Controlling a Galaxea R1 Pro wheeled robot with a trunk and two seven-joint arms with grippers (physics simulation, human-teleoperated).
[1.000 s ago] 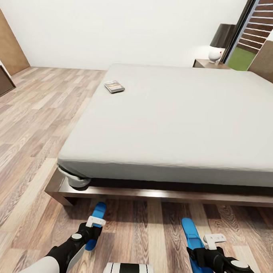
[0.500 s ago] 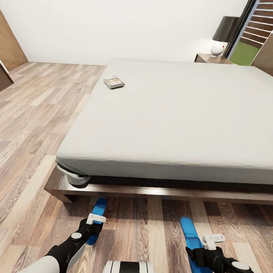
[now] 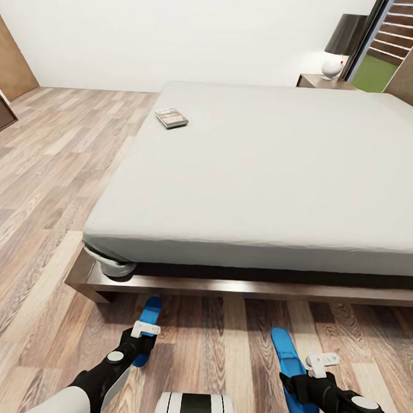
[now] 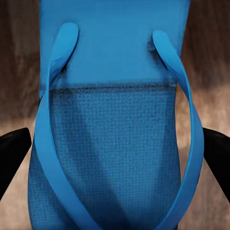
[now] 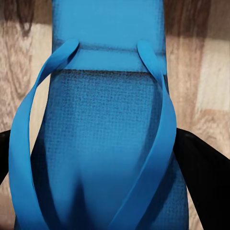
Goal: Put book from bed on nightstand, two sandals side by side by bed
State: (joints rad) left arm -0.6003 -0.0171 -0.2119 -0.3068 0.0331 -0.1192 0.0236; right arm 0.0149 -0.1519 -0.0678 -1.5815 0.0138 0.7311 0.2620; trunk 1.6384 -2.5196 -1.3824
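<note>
The bedroom's wood-plank floor [image 3: 44, 180] runs from the near edge to the white far wall, and most of the head view is taken up by the bed [image 3: 269, 167], its pale-grey mattress on a dark wooden frame whose near rail crosses just ahead of the robot. Beyond the bed's far right corner stands a nightstand [image 3: 325, 82] bearing a lamp [image 3: 343, 44] with a dark shade. No container is in sight, so nothing sits in one; the nightstand's drawers cannot be made out from here.

The book [image 3: 171, 117] lies flat on the mattress near its far left edge, untouched and well apart from both arms.

The step in hand looks like the sandals. The left gripper [image 3: 144, 331] holds the left sandal [image 3: 147, 326] near the bed's near left corner, and the right gripper [image 3: 322, 364] holds the right sandal [image 3: 293, 376] further right; the two are well apart. In each wrist view a blue sole with its straps sits between two dark fingers [image 4: 10, 151] [image 5: 203, 175], which appear closed against its sides. Whether the sandals rest on the floor or hang just above it cannot be told.

Next, by judgement, the arms need to draw the pair together, toes aligned, beside the frame, then release. The book remains for afterwards.
</note>
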